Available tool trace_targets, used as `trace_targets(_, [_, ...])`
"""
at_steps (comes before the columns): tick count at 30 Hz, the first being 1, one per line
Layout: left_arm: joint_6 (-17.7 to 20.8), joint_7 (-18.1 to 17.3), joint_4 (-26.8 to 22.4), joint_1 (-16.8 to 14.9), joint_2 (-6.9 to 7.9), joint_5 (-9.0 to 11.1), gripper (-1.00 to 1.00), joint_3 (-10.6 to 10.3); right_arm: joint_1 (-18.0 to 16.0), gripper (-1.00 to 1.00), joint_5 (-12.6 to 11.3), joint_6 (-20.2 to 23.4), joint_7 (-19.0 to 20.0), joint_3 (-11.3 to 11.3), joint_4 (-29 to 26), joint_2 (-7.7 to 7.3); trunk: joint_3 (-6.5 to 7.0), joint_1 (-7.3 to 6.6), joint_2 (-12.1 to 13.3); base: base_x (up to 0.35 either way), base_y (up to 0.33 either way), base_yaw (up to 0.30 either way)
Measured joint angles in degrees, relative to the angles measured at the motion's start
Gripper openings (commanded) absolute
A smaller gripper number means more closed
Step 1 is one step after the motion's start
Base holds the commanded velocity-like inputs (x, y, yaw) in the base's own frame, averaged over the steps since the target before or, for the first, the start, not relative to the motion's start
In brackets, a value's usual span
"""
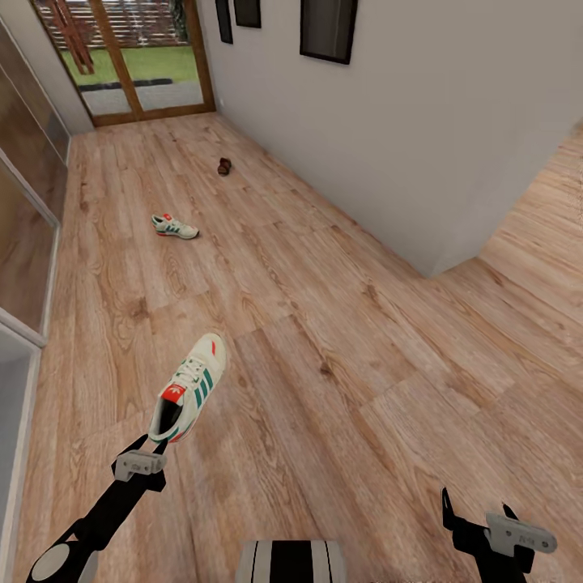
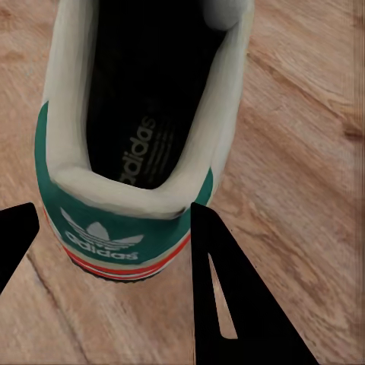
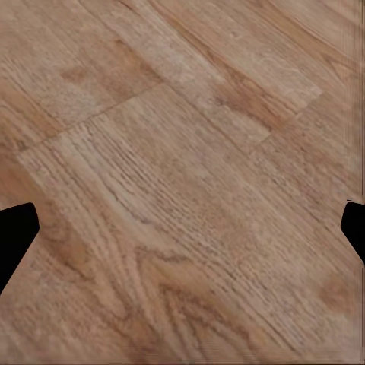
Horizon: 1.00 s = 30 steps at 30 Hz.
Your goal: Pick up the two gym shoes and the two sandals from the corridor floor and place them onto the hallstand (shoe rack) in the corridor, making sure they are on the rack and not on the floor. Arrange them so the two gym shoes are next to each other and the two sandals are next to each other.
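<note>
White wall point(image 1: 421, 121), dark framed pictures point(image 1: 328, 28), glass door point(image 1: 134, 57)

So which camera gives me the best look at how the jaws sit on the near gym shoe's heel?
The left wrist view: the near gym shoe fills it, heel between the left gripper jaws. The head view shows the whole shoe small, its heel at the gripper. The right wrist view shows floor.

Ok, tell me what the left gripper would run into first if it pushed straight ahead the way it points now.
The left gripper already holds the near gym shoe by its heel, so the shoe would move along with it.
</note>
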Motion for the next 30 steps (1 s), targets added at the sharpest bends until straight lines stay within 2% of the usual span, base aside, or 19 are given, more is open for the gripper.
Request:
trace_targets(23, [0.1, 0.0, 0.0, 0.0, 0.04, 0.0, -1.00, 0.0, 0.1, 1.00, 0.0, -0.1, -0.1, 0.1, 0.0, 0.03, 0.17, 0.00, 0.0, 0.000, 0.000, -0.274])
trace_targets(30, [0.1, 0.0, 0.0, 0.0, 0.04, 0.0, -1.00, 0.1, 0.2, 1.00, 0.1, -0.2, -0.1, 0.1, 0.0, 1.12, 0.35, 0.00, 0.0, 0.000, 0.000, -0.284])
